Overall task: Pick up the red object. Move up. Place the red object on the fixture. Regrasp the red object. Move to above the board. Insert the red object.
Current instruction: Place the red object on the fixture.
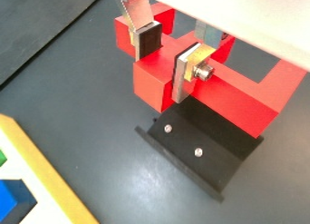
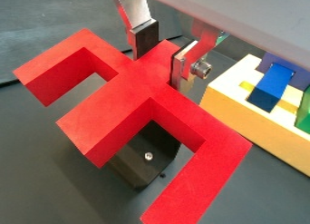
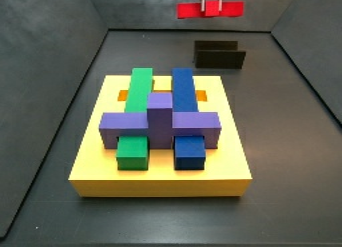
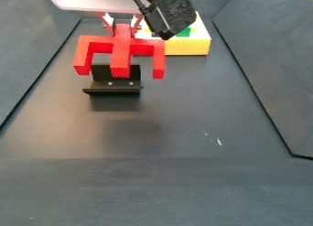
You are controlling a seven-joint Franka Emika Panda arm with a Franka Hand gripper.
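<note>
The red object [image 2: 121, 96], a flat piece with several arms, hangs in my gripper [image 2: 164, 57]. The silver fingers clamp its middle bar from both sides, which also shows in a wrist view [image 1: 168, 55]. It hangs over the dark fixture [image 4: 113, 86], clear of it in a side view [image 3: 211, 8]. The fixture [image 3: 221, 56] stands on the floor beyond the board. In a side view the gripper [image 4: 123, 30] is just above the red object [image 4: 119, 51]. The fixture's base plate [image 1: 200, 146] lies right beneath the piece in both wrist views [image 2: 140, 160].
The yellow board [image 3: 163, 176] carries purple, green and blue blocks and lies in the middle of the dark floor. It also shows in a side view [image 4: 186, 47] and in both wrist views [image 2: 242, 114] [image 1: 36, 173]. Dark walls enclose the floor.
</note>
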